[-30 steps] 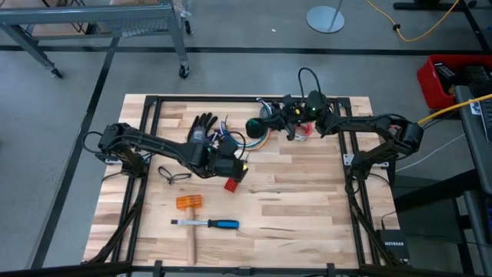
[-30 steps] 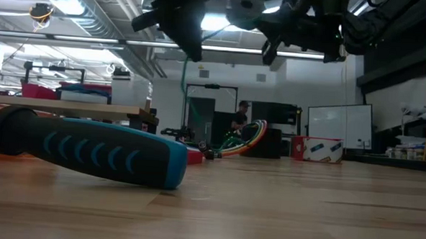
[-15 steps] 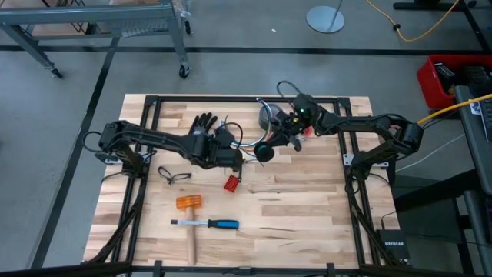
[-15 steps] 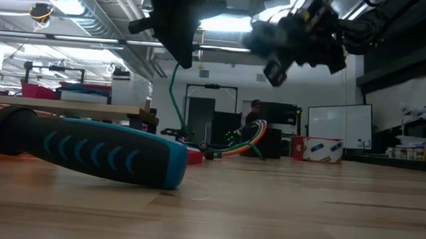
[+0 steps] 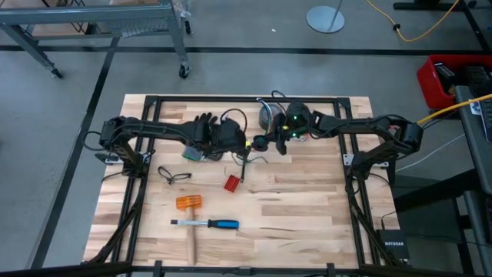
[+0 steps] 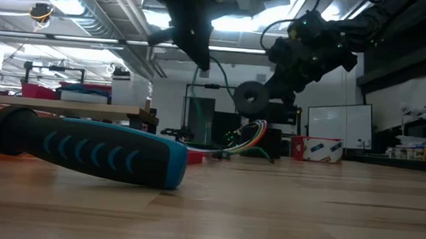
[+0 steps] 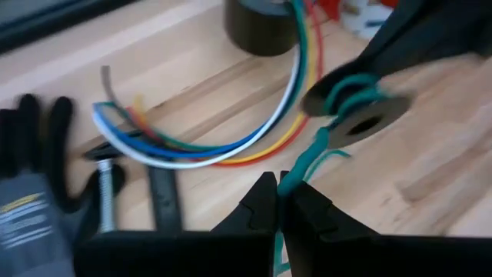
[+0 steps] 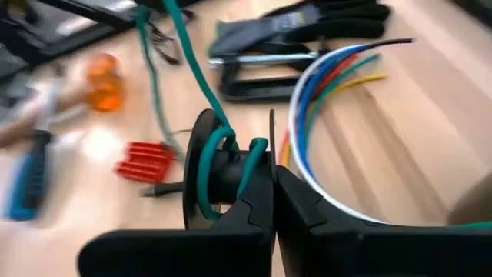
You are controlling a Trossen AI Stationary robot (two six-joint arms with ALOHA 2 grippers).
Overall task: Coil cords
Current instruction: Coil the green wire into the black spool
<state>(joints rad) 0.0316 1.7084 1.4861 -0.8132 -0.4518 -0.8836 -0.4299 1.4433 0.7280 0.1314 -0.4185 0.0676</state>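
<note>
My right gripper (image 5: pixel 269 141) is shut on a small black spool (image 8: pixel 223 173) with a green cord (image 8: pixel 201 92) wound on its hub; the spool (image 6: pixel 251 98) hangs above the table's far middle. Just to its left, my left gripper (image 5: pixel 244 146) is shut on the same green cord (image 7: pixel 307 158). A bundle of blue, white, yellow, red and green cords (image 7: pixel 231 150) lies curved on the wood below, running to the grey tape roll (image 7: pixel 257 23). My left gripper pinches the green cord (image 7: pixel 286 181) between its two fingertips, slanting down from the table's left. The cord runs nearly straight on to the spool, and its free length trails below the fingers. My right gripper pinches the rim of one of the spool's flanges (image 8: pixel 269 154) between its fingers, slanting down from the table's right. The spool hangs clear of the table, its axis about level.
A black and grey glove (image 5: pixel 201 127) and a black clamp (image 8: pixel 254 85) lie under the left arm. Nearer the front lie a red part (image 5: pixel 231 183), glasses (image 5: pixel 174 175), an orange-headed mallet (image 5: pixel 188 202) and a blue-handled screwdriver (image 5: pixel 211 224). Bare wood at the near right.
My right gripper has come down from high over the far edge and tipped, bringing the spool lower and toward my left gripper. My left gripper has moved toward the table's far edge, still shut on the green cord.
</note>
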